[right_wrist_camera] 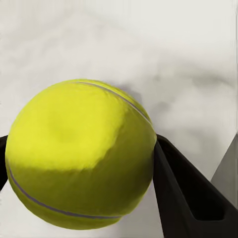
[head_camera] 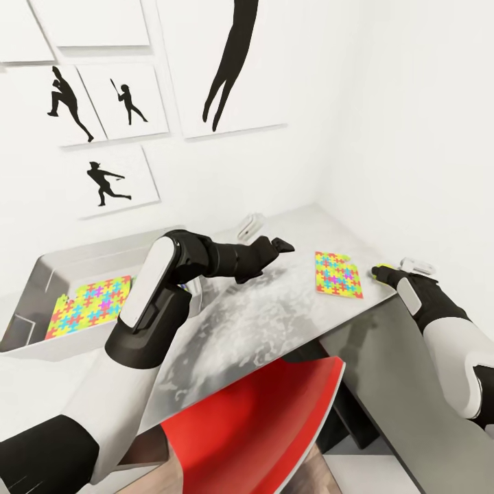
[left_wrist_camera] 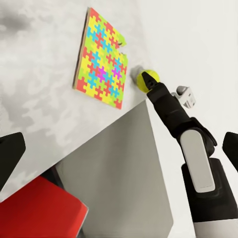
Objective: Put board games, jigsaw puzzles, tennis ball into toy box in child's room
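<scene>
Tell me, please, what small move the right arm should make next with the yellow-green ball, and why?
Probably lift it straight up off the pale marbled table. The small yellow-green tennis ball sits between the right gripper's black fingers, apparently gripped, at the table's right edge. The light grey toy box, already holding one multicoloured jigsaw puzzle square, lies far to the left, so raising first should clear the other puzzle square.

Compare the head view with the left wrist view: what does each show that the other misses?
Head view alone: the toy box with one puzzle lying inside, the left gripper over the table, and the silhouette prints on the wall.

Left wrist view alone: a clear look at the ball, with the right gripper closed on it at the table's end.

Both: the second puzzle flat on the table, the right arm, and the red chair.
</scene>
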Motion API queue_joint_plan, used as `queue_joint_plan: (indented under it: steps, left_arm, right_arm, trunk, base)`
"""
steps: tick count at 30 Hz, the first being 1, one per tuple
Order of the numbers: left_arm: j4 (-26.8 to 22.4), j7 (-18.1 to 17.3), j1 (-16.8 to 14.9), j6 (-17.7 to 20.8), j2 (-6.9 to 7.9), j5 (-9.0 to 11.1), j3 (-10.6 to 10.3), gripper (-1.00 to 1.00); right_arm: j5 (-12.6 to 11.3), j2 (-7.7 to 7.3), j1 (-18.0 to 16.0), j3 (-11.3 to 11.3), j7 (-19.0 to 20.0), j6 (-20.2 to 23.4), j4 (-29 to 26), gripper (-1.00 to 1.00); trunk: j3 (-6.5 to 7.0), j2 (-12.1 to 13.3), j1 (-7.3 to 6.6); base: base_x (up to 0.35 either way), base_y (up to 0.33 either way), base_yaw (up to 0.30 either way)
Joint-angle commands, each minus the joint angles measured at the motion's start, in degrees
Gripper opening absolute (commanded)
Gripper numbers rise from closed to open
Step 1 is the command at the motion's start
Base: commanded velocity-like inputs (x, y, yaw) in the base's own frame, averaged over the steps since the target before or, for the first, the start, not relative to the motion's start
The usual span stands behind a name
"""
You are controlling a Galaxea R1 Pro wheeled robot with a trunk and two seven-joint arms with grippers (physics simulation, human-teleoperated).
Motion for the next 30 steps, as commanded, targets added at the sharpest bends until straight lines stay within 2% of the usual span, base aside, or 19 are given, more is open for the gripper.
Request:
queue_joint_plan:
  steps: [1, 6, 10, 13, 17, 18, 22, 25, 26, 27, 28, 30]
  left_arm:
    - [0.0, 0.5, 0.0, 0.3, 0.0, 0.3, 0.1, 1.0]
    - [0.0, 0.5, 0.1, 0.3, 0.04, 0.3, 0.1, 1.0]
    - [0.0, 0.6, 0.1, 0.3, 0.08, 0.2, 0.1, 1.0]
    - [0.1, 0.6, 0.1, 0.3, 0.12, 0.2, 0.1, 1.0]
    - [0.1, 0.6, 0.3, 0.3, 0.29, 0.2, 0.3, 1.0]
    - [0.1, 0.6, 0.3, 0.3, 0.29, 0.2, 0.3, 1.0]
    - [0.1, 0.6, 0.9, 0.3, 0.45, 0.2, 0.7, 1.0]
    - [0.2, 0.6, 1.0, 0.4, 0.76, 0.3, 0.9, 1.0]
    - [0.2, 0.6, 1.1, 0.4, 0.89, 0.3, 0.9, 1.0]
    - [0.2, 0.6, 1.2, 0.4, 0.99, 0.3, 1.0, 1.0]
    - [0.2, 0.5, 1.3, 0.4, 1.05, 0.3, 1.0, 1.0]
    - [0.2, 0.4, 1.5, 0.4, 1.17, 0.3, 1.1, 1.0]
  right_arm:
    - [-0.8, -0.01, 0.0, 0.0, -0.3, 0.2, -0.1, -1.0]
    - [-0.8, 0.01, 0.0, 0.1, -0.3, 0.1, -0.3, -1.0]
    - [-0.9, 0.29, 0.9, 0.2, -0.3, 0.0, -2.6, -1.0]
    - [-0.9, 0.46, 2.6, 0.2, -0.3, 0.2, -6.0, -1.0]
    - [-0.9, 0.74, 6.6, 0.4, -0.3, 2.5, -14.6, -1.0]
    - [-0.9, 0.74, 6.6, 0.4, -0.3, 2.5, -14.6, -1.0]
    - [-0.9, 1.59, 9.8, 0.5, -0.3, 6.7, -22.3, -1.0]
    - [-0.9, 2.16, 12.7, 0.7, -0.3, 11.7, -29.6, -1.0]
    - [-0.9, 2.33, 14.4, 1.2, -0.3, 15.1, -34.0, -1.0]
    - [-0.9, 2.61, 17.0, 2.7, -0.3, 19.9, -40.9, -1.0]
    - [-1.0, 2.81, 18.8, 4.0, -0.3, 22.3, -45.5, -1.0]
    - [-1.0, 2.93, 20.5, 5.0, -0.3, 23.9, -49.9, -1.0]
  trunk:
    - [0.13, 0.4, -0.22]
    - [1.03, 2.4, -1.32]
    - [1.75, 4.0, -2.2]
    - [2.29, 5.2, -2.85]
    - [3.01, 6.8, -3.73]
    - [3.19, 7.2, -3.95]
    - [3.9, 8.8, -4.83]
    - [4.44, 10.0, -5.49]
    - [4.62, 10.4, -5.71]
    - [4.8, 10.8, -5.93]
    - [4.98, 11.2, -6.15]
    - [5.34, 12.0, -6.59]
  base:
    - [0.0, 0.0, 0.0]
    - [0.0, 0.0, 0.0]
    - [0.0, 0.0, 0.0]
    - [0.0, 0.0, 0.0]
    - [0.0, 0.0, 0.0]
    - [0.0, 0.0, 0.0]
    - [0.0, 0.0, 0.0]
    - [0.0, 0.0, 0.0]
    - [0.0, 0.0, 0.0]
    - [0.0, 0.0, 0.0]
    - [0.0, 0.0, 0.0]
    - [0.0, 0.0, 0.0]
